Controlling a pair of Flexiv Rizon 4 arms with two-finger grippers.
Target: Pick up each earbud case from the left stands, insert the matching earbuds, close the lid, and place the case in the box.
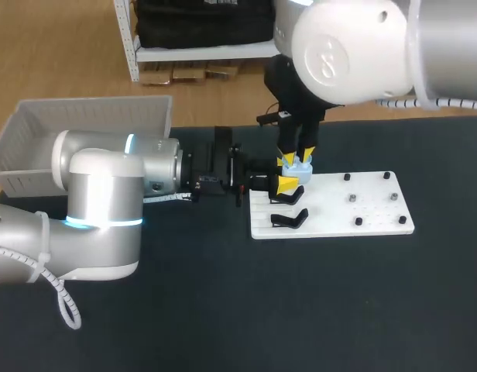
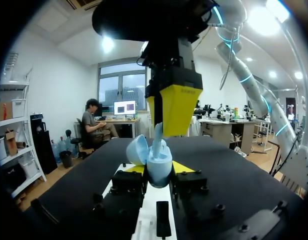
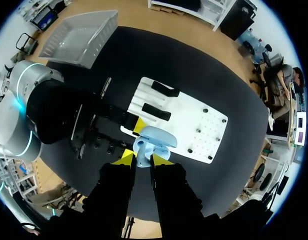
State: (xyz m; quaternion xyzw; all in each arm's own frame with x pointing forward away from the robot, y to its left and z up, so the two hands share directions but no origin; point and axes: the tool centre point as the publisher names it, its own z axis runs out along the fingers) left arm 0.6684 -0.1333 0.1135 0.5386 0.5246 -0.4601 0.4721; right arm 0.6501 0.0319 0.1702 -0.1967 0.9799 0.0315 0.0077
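The pale blue earbud case stands upright between the yellow tips of the left pincer, which are clamped on its lower shell from both sides. Its lid hangs open to one side. Straight above, the right pincer points down, its tips drawn together on a slim pale blue earbud whose lower end meets the case's mouth. Under both lies the white stand board.

The case looks light, hard and smoothly rounded, so probably slippery. The lower shell is the best hold, leaving hinge and lid free. The earbud seems tiny and stiff, and likely to twist.

A faint line of print on the right pincer's finger is too small to read. None shows on the case.
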